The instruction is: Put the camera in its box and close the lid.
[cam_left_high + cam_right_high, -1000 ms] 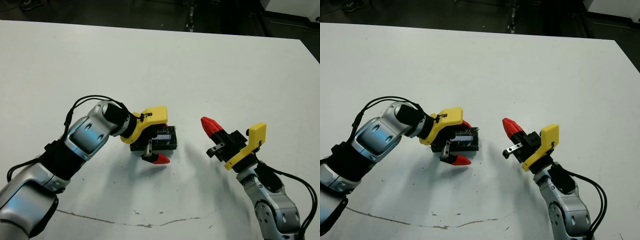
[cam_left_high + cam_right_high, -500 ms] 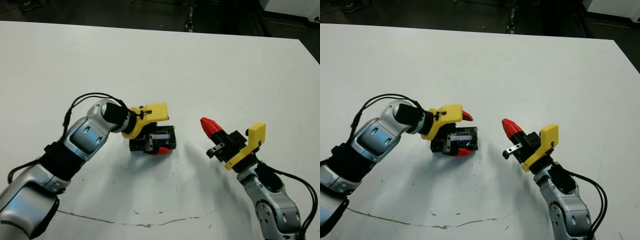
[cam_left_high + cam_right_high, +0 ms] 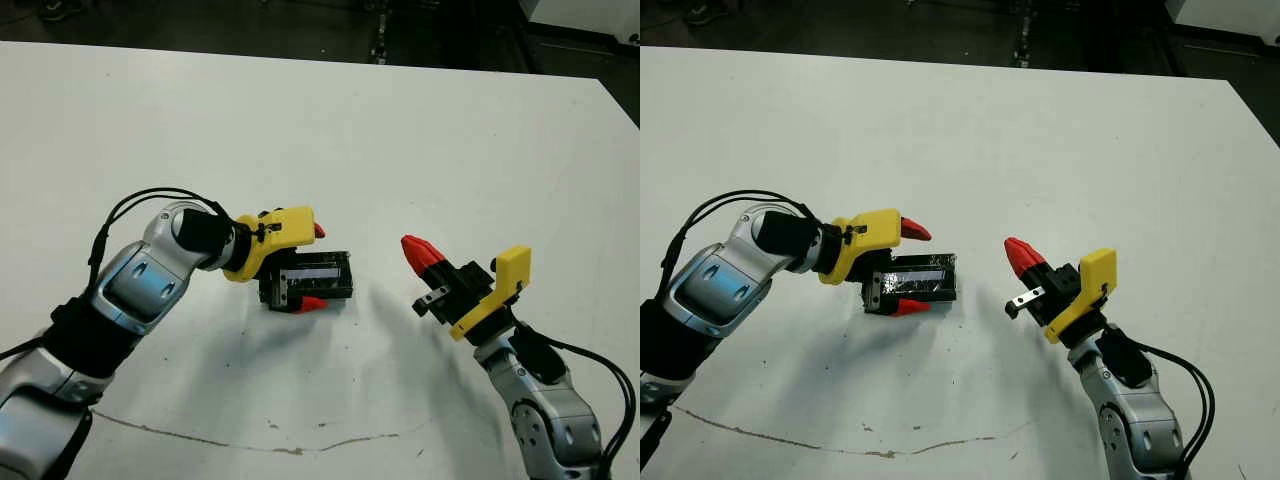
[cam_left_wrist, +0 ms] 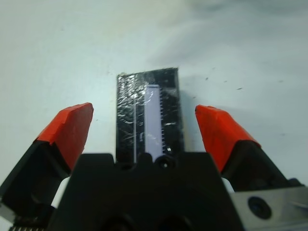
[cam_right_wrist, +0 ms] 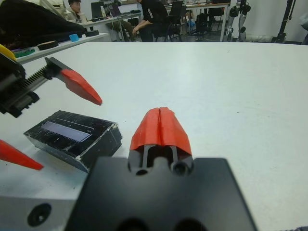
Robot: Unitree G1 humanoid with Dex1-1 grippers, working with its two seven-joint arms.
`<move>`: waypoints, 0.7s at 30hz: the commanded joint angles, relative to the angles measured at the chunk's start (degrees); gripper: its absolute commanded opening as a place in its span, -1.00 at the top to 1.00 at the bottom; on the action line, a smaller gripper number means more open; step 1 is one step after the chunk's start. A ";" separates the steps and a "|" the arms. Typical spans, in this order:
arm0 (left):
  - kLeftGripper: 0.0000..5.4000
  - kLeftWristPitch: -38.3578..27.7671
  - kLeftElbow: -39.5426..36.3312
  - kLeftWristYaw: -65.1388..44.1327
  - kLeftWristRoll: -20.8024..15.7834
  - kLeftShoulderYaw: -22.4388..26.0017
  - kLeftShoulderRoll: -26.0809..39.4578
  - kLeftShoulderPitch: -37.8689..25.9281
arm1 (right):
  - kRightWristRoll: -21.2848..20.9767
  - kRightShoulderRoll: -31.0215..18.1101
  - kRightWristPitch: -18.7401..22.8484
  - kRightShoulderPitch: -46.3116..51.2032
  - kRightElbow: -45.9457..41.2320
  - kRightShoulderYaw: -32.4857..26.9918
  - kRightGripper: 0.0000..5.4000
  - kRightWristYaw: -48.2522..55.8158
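1. Lid [image 3: 912, 283] sits on the box [image 5: 94, 149], closed, lying flat on the white table [image 3: 400, 130] in front of me, between my two grippers
2. Lid surface: black, glittery silver speckle, crinkled sheen, rectangular with fairly sharp corners. A narrow shiny pale strip window [image 4: 152, 118] runs along its length
3. Box shows only as dark outer sides under the lid, seen from the right wrist
4. Camera not visible in any view, so I cannot tell where it is
5. Left gripper [image 4: 143, 126]: fingers spread wide, holding nothing. One red tip [image 3: 309, 304] sits just beside the near long edge of the lid, the other red tip [image 3: 912, 230] is beyond the far edge; neither clamps it. The lid lies between the two tips in the left wrist view
6. Left gripper body is black with a yellow bracket [image 3: 283, 229]; fingers are tapered red cones on black toothed racks
7. Right gripper [image 5: 160, 126]: red fingertips pressed together into one pointed wedge, nothing between them. It is off to the right of the box, apart from it, tips aimed up and toward it
8. Table is matte white with a thin dark scuff line [image 3: 270, 440] near my edge
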 commanded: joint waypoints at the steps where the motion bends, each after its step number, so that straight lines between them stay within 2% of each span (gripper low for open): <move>1: -1.00 2.76 -2.71 -0.97 -1.46 1.03 2.06 0.67 | 0.13 -0.56 0.53 0.42 0.16 -0.50 1.00 -0.15; 6: -1.00 0.84 -3.79 -0.08 -1.09 2.42 4.51 1.52 | 0.25 -0.45 0.27 0.49 0.27 -0.57 1.00 -0.06; 10: -1.00 3.12 -3.65 1.10 -2.29 4.70 5.61 2.33 | 0.54 -0.50 0.84 0.59 0.00 -0.66 1.00 -0.22; 17: -1.00 2.31 -2.42 3.26 -2.09 7.45 7.02 3.84 | 0.67 -0.49 0.94 0.52 0.18 -0.54 1.00 -0.20; 21: -1.00 2.92 -3.25 4.70 -4.40 10.70 7.06 6.04 | 1.03 -0.44 0.55 0.56 0.54 -0.52 1.00 0.16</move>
